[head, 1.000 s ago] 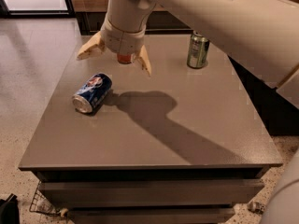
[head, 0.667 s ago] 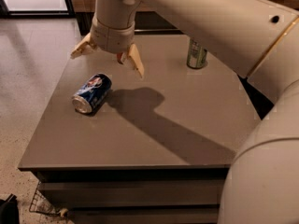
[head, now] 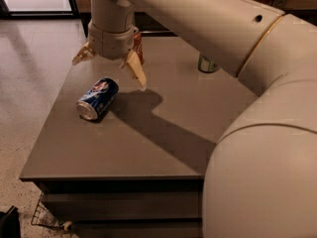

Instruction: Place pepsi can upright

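Starting at the far left, a pale speckled floor [head: 25, 93] runs alongside the table. Low in the near-left corner a wire basket [head: 47, 216] shows beneath the table's edge. Next to it is a dark object [head: 7, 223] that cannot be identified.

The grey table [head: 148, 157] fills the middle of the scene. On its left part the pepsi can [head: 98, 99] lies on its side, not upright, with one silver end facing the near-left and the round logo turned upward. Nothing touches it.

Just beyond the can and slightly to its right, the gripper [head: 110, 69] hangs above the tabletop, pointing down. Its two tan fingers [head: 136, 71] are splayed wide apart and hold nothing. One tip reaches out over the table's left edge, and the other sits close to the can's far end but apart from it.

Behind the gripper's round wrist, a sliver of a red can [head: 138, 46] shows on the far part of the table, with the rest hidden. A dark shadow [head: 163, 128] of the arm stretches across the tabletop from beside the pepsi can toward the near right.

Farther right, near the far edge, only the lower part of a green can [head: 207, 66] is visible below the arm. The cream arm [head: 237, 38] sweeps from the near-right corner up and across the top of the scene to the gripper.
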### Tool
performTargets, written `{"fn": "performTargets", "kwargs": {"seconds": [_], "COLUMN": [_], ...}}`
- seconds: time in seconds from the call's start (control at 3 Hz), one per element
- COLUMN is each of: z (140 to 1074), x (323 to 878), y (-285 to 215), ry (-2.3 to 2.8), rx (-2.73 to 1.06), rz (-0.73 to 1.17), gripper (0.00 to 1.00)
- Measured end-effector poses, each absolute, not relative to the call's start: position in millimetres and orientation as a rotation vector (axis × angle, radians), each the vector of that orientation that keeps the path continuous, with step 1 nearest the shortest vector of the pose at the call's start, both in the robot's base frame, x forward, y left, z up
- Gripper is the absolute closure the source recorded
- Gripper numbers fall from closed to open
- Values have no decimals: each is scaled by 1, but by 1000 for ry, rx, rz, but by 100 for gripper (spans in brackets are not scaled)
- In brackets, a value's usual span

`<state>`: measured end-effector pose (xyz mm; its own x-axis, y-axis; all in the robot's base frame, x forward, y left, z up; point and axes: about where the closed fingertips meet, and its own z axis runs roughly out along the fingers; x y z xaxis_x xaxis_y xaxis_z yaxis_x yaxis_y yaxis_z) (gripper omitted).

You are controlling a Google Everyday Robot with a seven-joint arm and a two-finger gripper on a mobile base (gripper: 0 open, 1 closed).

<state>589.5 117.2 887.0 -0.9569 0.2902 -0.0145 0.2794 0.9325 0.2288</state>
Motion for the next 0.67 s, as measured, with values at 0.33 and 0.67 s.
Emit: {"fn": "performTargets", "kwargs": {"seconds": [0.33, 0.67], "z": [873, 859], "x": [578, 572], "y": [122, 148], "ry": [3051, 3063], "rx": [471, 404], "rz": [397, 424], "gripper": [0, 0]}}
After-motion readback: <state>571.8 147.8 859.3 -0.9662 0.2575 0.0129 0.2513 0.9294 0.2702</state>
